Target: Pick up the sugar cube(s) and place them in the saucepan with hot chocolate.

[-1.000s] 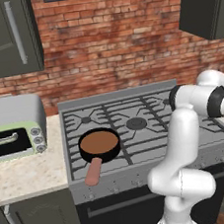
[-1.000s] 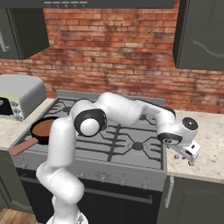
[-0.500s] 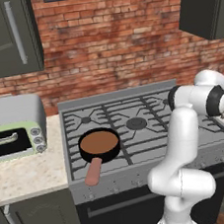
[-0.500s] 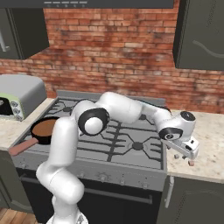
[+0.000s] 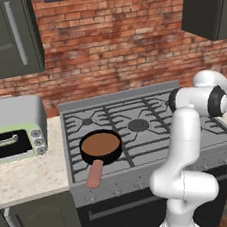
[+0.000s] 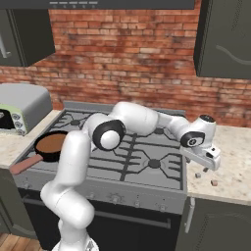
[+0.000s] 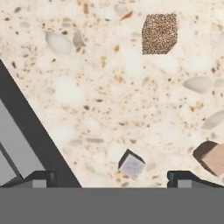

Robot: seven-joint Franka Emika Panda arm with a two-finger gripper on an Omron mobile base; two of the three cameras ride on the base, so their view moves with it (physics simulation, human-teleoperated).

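Gripper poised above the sugar cubes on the counter right of the stove.

In the hand view the two fingertips stand wide apart with nothing between them. A pale grey cube lies between them, nearer the midline; a brown speckled cube sits well beyond, and a pinkish cube lies just outside the other tip. In the right base view, cubes rest on the counter just below the gripper. Such cubes are judged light, rigid and crumbly at the corners; a gentle grip on two opposite flat faces suits best. The saucepan with hot chocolate waits well apart, at the stove's near left.
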